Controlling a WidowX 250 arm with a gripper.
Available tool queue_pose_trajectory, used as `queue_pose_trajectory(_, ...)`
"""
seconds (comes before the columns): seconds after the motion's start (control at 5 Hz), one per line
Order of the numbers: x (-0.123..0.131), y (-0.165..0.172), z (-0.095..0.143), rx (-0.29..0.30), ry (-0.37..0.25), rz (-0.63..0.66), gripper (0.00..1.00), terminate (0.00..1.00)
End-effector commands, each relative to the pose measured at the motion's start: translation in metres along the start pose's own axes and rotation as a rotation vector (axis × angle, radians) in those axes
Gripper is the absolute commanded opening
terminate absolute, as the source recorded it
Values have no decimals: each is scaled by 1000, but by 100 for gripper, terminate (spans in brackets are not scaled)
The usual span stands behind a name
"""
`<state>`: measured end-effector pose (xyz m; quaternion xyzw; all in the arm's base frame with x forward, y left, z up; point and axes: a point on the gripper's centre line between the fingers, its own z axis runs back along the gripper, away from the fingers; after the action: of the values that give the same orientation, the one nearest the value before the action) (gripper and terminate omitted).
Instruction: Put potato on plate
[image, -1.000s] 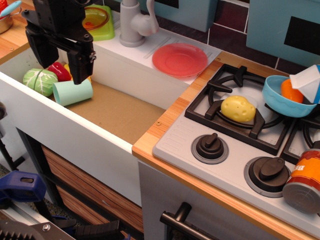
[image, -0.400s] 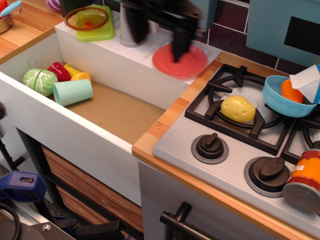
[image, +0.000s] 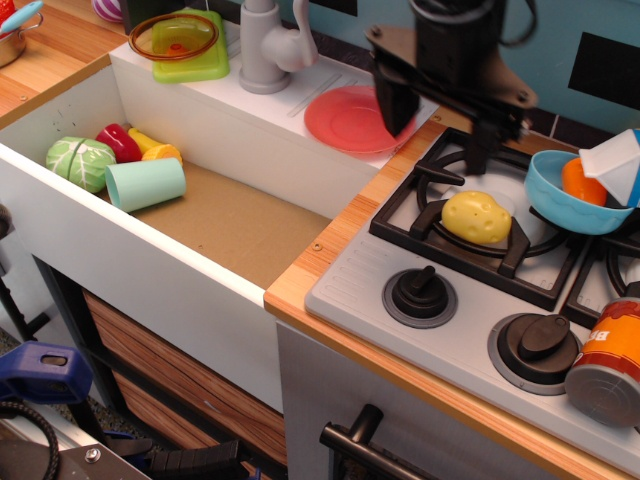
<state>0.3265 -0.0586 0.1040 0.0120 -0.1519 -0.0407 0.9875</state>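
The pale yellow lumpy potato (image: 477, 216) lies on the black grate of the toy stove's left burner. The red-pink plate (image: 345, 122) sits on the white ledge behind the sink, to the left of the stove. My black gripper (image: 440, 140) hangs above the gap between plate and potato, its jaws spread wide and empty. One finger (image: 394, 108) covers the plate's right edge and the other finger (image: 480, 142) is just behind the potato.
A blue bowl (image: 575, 195) with an orange ball stands at the right of the stove. An orange can (image: 608, 360) is at the front right. The sink (image: 230, 215) holds a mint cup (image: 146, 184), cabbage and other toy vegetables. A grey faucet (image: 265, 45) stands behind.
The gripper has swept right from above the sink's left end, past the plate, to above the space between plate and potato. The potato and plate have not moved.
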Motion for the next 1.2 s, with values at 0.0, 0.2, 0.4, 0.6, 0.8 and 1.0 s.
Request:
queue_pose_trajectory(0.0,17,-22,-18,-64,-74,10,100,0)
queue_pose_trajectory(0.2,20,-22,-29,-80,-93,-10,100,0)
queue_pose_trajectory(0.4,38,-26,-33,-84,-86,-19,100,0)
queue_pose_trajectory(0.6,39,-24,-39,-80,-87,-26,100,0)
queue_pose_trajectory(0.8,39,-22,-42,-83,-87,-31,100,0)
queue_pose_trajectory(1.0,42,-22,-36,-73,-74,-36,100,0)
